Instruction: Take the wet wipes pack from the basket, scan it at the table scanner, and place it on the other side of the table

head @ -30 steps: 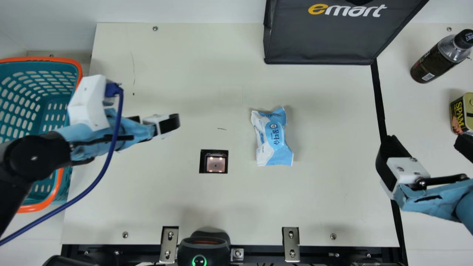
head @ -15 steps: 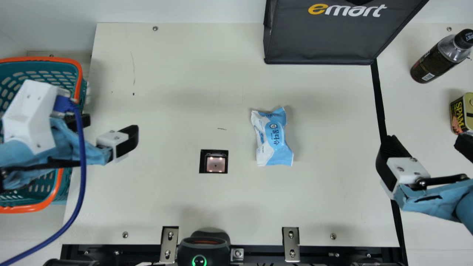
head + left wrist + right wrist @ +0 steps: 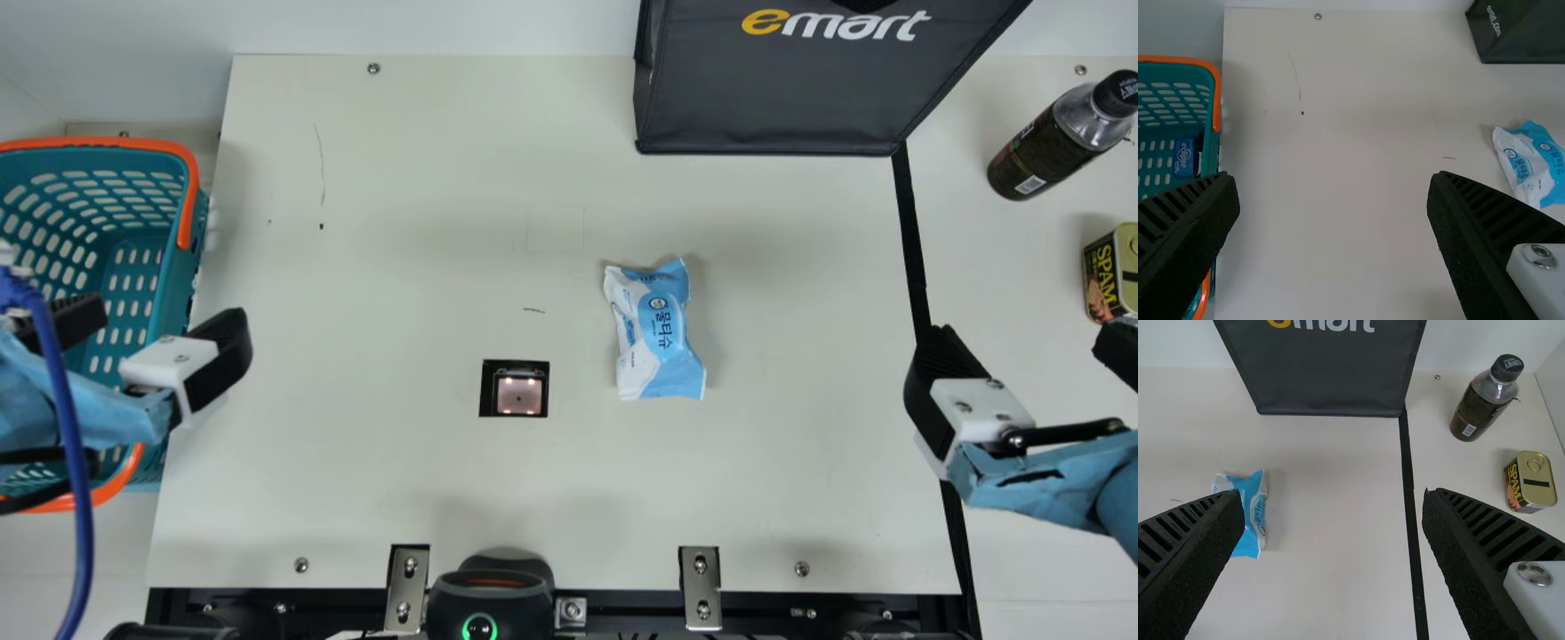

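The blue and white wet wipes pack (image 3: 656,329) lies on the table, right of the square scanner window (image 3: 519,396). At the far left, my left gripper (image 3: 151,333) is open above the edge of the teal basket (image 3: 133,258); the left wrist view shows this gripper (image 3: 1335,220) with its fingers wide apart and nothing between them. My right gripper (image 3: 1031,351) stands open, to the right of the pack; in the right wrist view the gripper (image 3: 1331,540) has an empty gap, and the pack (image 3: 1257,517) is partly behind one finger.
A dark bag (image 3: 773,89) stands at the back of the table. On the right are a dark bottle (image 3: 1053,142) and a tin can (image 3: 1111,276). A small blue box (image 3: 1185,158) is in the basket. A black handheld device (image 3: 489,596) sits at the front edge.
My left gripper has moved left across the table to the basket, its fingers appearing farther apart. The pack and my right arm have stayed where they were.
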Available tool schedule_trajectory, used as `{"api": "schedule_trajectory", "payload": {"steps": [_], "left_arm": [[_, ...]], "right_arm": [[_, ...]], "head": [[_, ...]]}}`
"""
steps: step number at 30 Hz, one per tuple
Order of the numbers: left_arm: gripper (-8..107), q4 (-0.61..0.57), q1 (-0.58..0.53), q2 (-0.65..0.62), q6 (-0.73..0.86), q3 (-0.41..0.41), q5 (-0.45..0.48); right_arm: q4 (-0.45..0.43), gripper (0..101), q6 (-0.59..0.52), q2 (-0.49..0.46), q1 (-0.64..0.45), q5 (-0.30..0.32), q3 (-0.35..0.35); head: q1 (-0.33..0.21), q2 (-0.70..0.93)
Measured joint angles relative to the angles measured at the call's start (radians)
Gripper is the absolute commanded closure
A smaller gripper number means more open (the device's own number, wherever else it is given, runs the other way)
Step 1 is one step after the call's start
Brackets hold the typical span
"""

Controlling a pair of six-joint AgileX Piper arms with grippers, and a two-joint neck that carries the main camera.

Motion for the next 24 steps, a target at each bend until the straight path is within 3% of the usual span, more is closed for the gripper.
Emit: {"api": "schedule_trajectory", "payload": {"steps": [8, 18, 24], "left_arm": [[9, 0.000, 0.000, 0.000, -0.003, 0.000, 0.000], [9, 0.000, 0.000, 0.000, -0.003, 0.000, 0.000], [9, 0.000, 0.000, 0.000, -0.003, 0.000, 0.000]], "right_arm": [[0.013, 6, 0.000, 0.030, 0.038, -0.007, 0.016], [0.125, 6, -0.090, 0.104, 0.093, 0.000, 0.082], [0.162, 6, -0.128, 0.191, 0.093, -0.054, 0.097]], "head": [[0.000, 0.000], [0.000, 0.000], [0.000, 0.000]]}}
